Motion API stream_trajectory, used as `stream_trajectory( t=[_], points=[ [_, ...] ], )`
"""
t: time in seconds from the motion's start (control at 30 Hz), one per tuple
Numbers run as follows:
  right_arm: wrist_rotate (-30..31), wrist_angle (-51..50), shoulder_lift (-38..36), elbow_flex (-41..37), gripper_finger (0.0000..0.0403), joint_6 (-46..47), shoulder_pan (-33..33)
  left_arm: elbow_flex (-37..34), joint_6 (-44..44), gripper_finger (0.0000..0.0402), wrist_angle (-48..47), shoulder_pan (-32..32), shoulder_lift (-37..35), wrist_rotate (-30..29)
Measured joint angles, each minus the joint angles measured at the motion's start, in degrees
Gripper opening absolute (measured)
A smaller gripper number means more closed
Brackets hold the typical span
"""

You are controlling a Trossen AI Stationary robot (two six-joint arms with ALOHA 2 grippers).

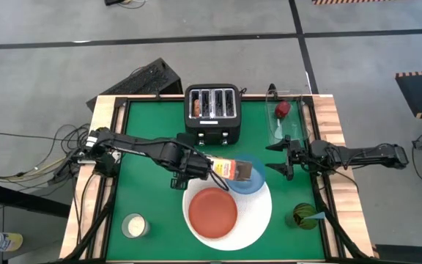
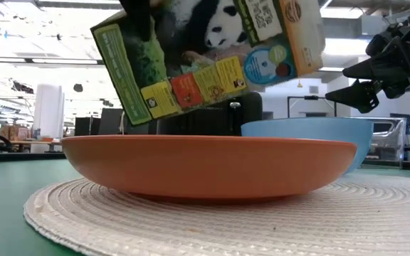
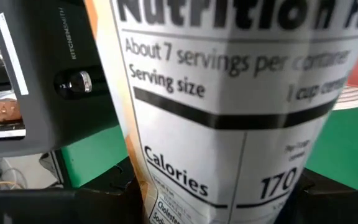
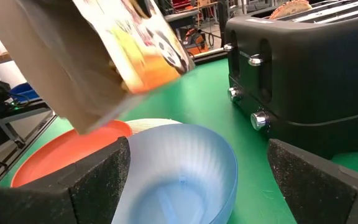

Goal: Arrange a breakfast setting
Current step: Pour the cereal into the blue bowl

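The breakfast setting sits at the near middle of the green table [image 1: 145, 191]: we see a large round white woven placemat, with a smaller red-orange plate [image 1: 212, 213] resting on it. A small blue bowl [image 1: 253, 181] touches the white placemat's far right edge, just beside the orange plate; it looks empty in the right wrist view. Above the bowl hangs a cereal box [image 1: 231, 170], tilted, with a panda printed on it. The left gripper [image 1: 204, 167] is clamped on the box, its fingers closed around the carton; the nutrition panel fills the left wrist view. The right gripper [image 1: 288, 155] hovers just right of the bowl, fingers spread wide and holding nothing.

Farther out, we find a black toaster [image 1: 212, 110] at the far middle, with something brown in its left slot. A dark red piece [image 1: 282, 109] lies in a clear tray [image 1: 278, 126] at the far right. A glass of white liquid [image 1: 134, 225] stands near left, and a green cup [image 1: 304, 217] near right.
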Motion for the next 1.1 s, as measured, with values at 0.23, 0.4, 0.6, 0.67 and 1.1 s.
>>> stream_trajectory(
  t=[0.23, 0.4, 0.6, 0.67, 1.1],
  points=[
    [-0.01, 0.00, 0.01, 0.01, 0.0396, 0.02, 0.00, 0.00, 0.32, 0.0197, -0.02, 0.04, 0.64, -3.47],
    [0.00, 0.00, -0.02, 0.00, 0.0396, 0.00, 0.00, 0.00, 0.70, 0.0197, -0.05, 0.04, 0.64, -5.37],
    [-0.01, 0.00, 0.00, 0.02, 0.0396, 0.02, 0.00, 0.00, 2.31, 0.0197, 0.00, -0.74, 0.64, -7.34],
    [0.00, 0.00, 0.00, 0.02, 0.0396, 0.00, 0.00, 0.00, 2.74, 0.0197, 0.03, -0.66, 0.64, -7.97],
    [0.00, 0.00, -0.01, 0.02, 0.0396, 0.00, 0.00, -0.02, 8.86, 0.0197, 0.02, -0.61, 0.64, -11.59]
  ],
)
